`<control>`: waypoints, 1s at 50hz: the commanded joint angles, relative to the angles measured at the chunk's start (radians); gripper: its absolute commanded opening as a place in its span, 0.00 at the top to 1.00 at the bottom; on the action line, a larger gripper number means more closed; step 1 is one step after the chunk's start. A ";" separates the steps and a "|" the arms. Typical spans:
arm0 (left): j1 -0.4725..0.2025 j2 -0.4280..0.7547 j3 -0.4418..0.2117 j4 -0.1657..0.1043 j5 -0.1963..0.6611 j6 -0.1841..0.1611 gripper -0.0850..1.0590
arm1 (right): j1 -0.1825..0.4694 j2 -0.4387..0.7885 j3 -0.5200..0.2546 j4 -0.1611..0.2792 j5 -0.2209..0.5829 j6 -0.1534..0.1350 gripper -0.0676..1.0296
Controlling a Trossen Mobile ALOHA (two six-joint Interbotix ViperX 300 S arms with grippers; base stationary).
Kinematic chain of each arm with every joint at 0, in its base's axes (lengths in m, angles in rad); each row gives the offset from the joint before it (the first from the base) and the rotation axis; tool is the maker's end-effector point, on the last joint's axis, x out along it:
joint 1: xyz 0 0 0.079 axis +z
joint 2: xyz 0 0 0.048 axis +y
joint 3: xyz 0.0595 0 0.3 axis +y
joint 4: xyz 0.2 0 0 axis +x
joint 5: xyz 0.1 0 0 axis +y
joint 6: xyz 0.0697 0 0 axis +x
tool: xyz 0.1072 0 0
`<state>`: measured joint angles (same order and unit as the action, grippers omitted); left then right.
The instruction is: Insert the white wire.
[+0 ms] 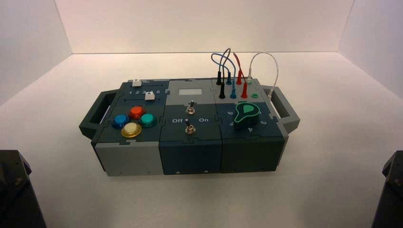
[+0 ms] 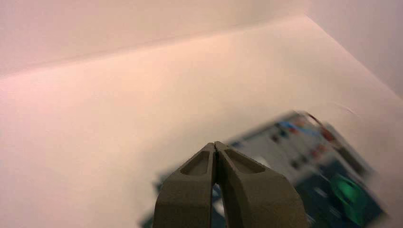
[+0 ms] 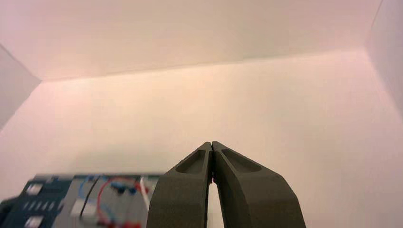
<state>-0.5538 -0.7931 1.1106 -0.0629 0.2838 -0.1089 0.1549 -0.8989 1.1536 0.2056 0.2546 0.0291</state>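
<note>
Both arms are raised and moving, with the left claw (image 2: 215, 145) and right claw (image 3: 211, 144) each clenched tight on nothing, tips touching. Past them the box (image 1: 190, 147) sits on the white surface (image 1: 71, 95). At its far right end the white wire (image 1: 271, 64) arches up, one plug seated among the sockets, the other hanging loose by the right handle (image 1: 285, 111).

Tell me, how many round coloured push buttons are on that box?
4, clustered at the box's front-left: blue, orange, green, yellow. None seem hidden.
</note>
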 commanded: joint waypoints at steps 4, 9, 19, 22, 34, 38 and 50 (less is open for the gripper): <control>-0.144 0.011 -0.032 -0.009 0.060 -0.086 0.95 | 0.006 0.003 -0.031 0.049 0.112 0.005 0.96; -0.201 0.034 -0.034 -0.011 0.078 -0.104 0.95 | 0.008 0.005 -0.032 0.077 0.189 0.005 0.96; -0.261 0.138 -0.074 -0.011 0.161 -0.104 0.95 | 0.008 0.018 -0.034 0.118 0.325 0.003 0.96; -0.272 0.172 -0.084 -0.011 0.167 -0.103 0.95 | 0.011 0.035 -0.031 0.137 0.341 0.005 0.96; -0.345 0.316 -0.140 -0.029 0.120 -0.114 0.95 | 0.107 0.229 -0.054 0.155 0.383 -0.005 0.96; -0.362 0.345 -0.155 -0.041 0.106 -0.114 0.95 | 0.169 0.288 -0.072 0.153 0.385 -0.008 0.95; -0.394 0.407 -0.184 -0.067 0.092 -0.117 0.95 | 0.239 0.362 -0.106 0.153 0.402 -0.009 0.53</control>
<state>-0.9327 -0.3958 0.9603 -0.1212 0.3866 -0.2194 0.3881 -0.5507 1.0815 0.3543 0.6535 0.0215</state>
